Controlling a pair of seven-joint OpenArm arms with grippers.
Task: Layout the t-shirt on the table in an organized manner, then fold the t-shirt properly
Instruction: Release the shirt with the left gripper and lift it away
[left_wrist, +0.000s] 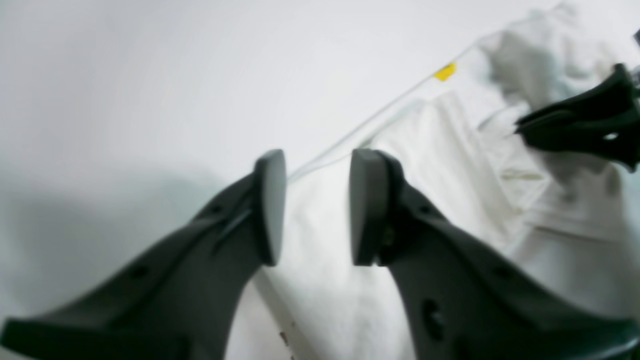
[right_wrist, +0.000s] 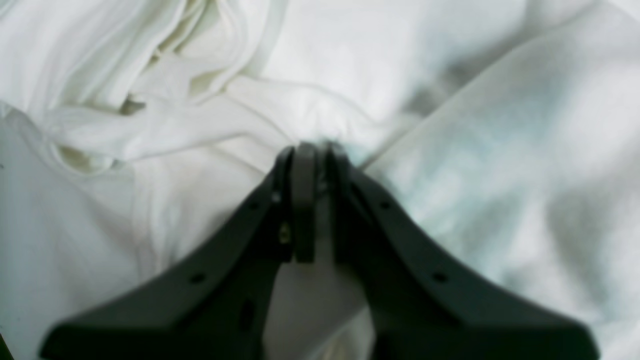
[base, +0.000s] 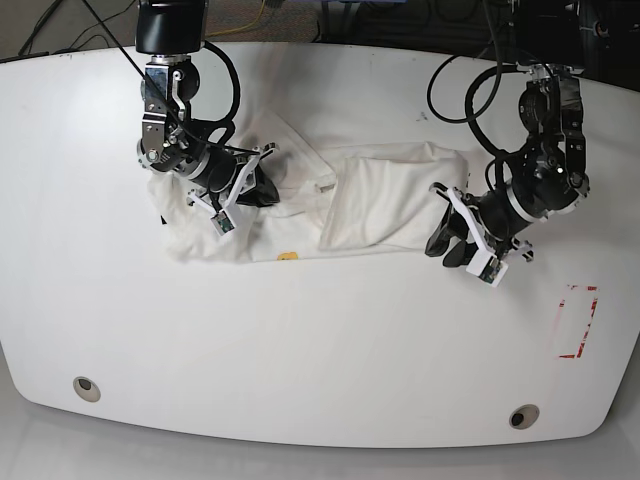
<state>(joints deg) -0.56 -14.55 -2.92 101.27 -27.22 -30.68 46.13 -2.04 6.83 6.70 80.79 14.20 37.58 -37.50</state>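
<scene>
One t-shirt (base: 370, 205), white, crumpled, toward counter (base: 320, 350) far edge; one yellow emblem (base: 287, 256), no legible writing. Two grippers: right fingers (right_wrist: 302, 200) clamped on t-shirt; left fingers (left_wrist: 270, 205) apart above its end.

You're only getting background clutter along the top here. A couple of thin black cables (base: 45, 25) are trailing across the floor in the far left corner. A yellow cable (base: 268, 12) is curling over the brownish carpet (base: 240, 18) near the middle. Some dark gear (base: 400, 18) is sitting in shadow further right, too dim to make out. Grey floor (base: 12, 452) is peeking in at the near corner.
</scene>
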